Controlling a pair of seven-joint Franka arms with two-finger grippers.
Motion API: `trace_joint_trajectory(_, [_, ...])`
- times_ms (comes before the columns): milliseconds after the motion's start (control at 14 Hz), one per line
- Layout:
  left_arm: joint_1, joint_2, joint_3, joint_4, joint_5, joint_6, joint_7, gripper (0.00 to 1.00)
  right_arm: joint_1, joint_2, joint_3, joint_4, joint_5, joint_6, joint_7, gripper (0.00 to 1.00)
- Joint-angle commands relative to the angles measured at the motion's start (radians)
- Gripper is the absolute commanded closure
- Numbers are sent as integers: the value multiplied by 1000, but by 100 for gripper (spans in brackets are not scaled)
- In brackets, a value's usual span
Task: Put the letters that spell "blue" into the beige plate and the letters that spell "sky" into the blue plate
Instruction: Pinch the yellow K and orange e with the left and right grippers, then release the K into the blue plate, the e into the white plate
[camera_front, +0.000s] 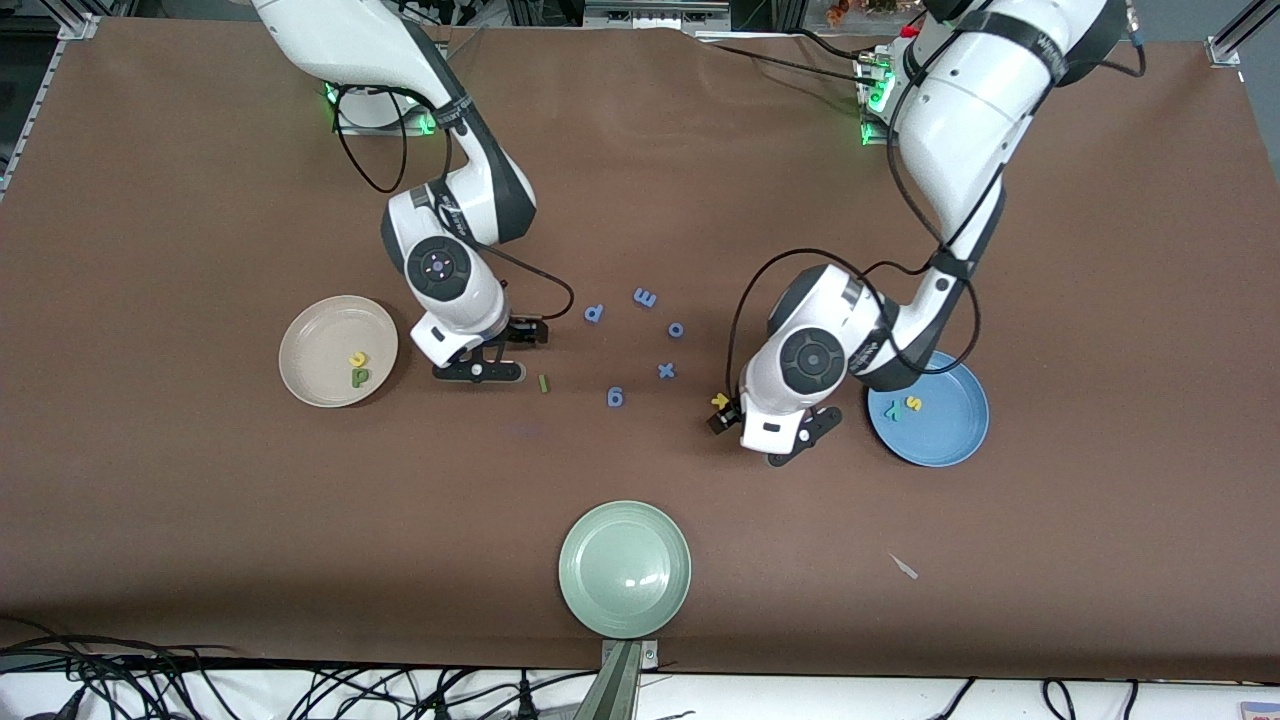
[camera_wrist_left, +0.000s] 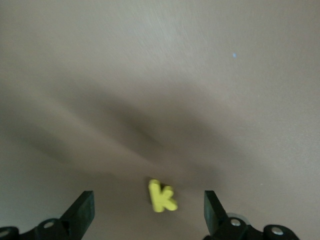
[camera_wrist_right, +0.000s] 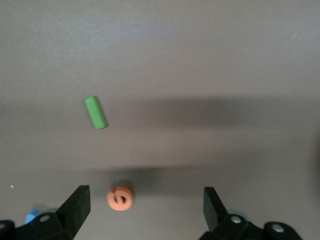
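In my beige plate I count 2 of the 4 letters for "blue": the yellow u and, touching it on the side nearer the front camera, the green b, which reads as a p from here. My blue plate holds 2 of the 3 letters for "sky": the yellow s and the teal y just beside it. By my judgement I am a little past halfway, with 3 letters left.

My right gripper hangs low over the table between the beige plate and the olive-green l bar, its fingers spread wide and holding nothing. In the right wrist view the orange e lies on the table between those fingers, and the l bar rests apart from it.

My left gripper is low over the table near the blue plate, toward the middle of the table, fingers spread wide with nothing pinched. The yellow k lies flat on the table between them.

The blue letters in the middle stay out of this, and the pale green plate nearest the front camera carries nothing.
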Motion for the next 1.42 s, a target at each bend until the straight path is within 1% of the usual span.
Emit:
trace_joint_trajectory(0, [-35,52,13,50,-25,31,-57,20,9,-11,26,-63,12,76,57,0])
trace_joint_trajectory(71, [-36,52,13,47,-25,32,-59,23,17,-11,26,-95,12,123,61,0])
trace_joint_trajectory(142, [-41,52,13,44,-27,34,-60,31,22,-11,34,-125,12,169,63,0])
trace_joint_trajectory(214, [-47,54,13,39,-19,34,-59,35,22,-7,38,-141,12,199,63,0])
trace_joint_trajectory(285, [-51,54,14,38,-13,35,-59,39,22,-2,41,-144,12,205,63,0])
trace_joint_trajectory(356, [-52,52,14,36,-13,35,-57,40,22,-1,52,-144,12,207,66,0])
trace_joint_trajectory(427, [-52,51,14,33,-11,34,-56,43,22,1,57,-149,12,210,69,0])
trace_joint_trajectory(499, [-52,52,16,33,-11,34,-57,48,22,7,57,-149,12,217,69,1])
trace_joint_trajectory(784, [-52,52,19,18,-10,34,-53,49,22,16,58,-149,12,237,70,24])
trace_joint_trajectory(926, [-52,54,23,10,-8,34,-45,52,22,16,58,-147,14,237,70,35])
trace_joint_trajectory(997, [-50,54,23,4,4,34,-44,64,22,16,58,-147,14,237,70,41])
trace_joint_trajectory(1069, [-47,51,23,4,12,31,-45,81,22,16,58,-147,14,237,70,51])
trace_joint_trajectory(1140, [-42,46,22,4,12,28,-48,91,22,16,58,-147,14,239,70,56])
trace_joint_trajectory(1354, [-33,34,22,8,13,17,-44,98,22,18,60,-150,12,237,70,63])
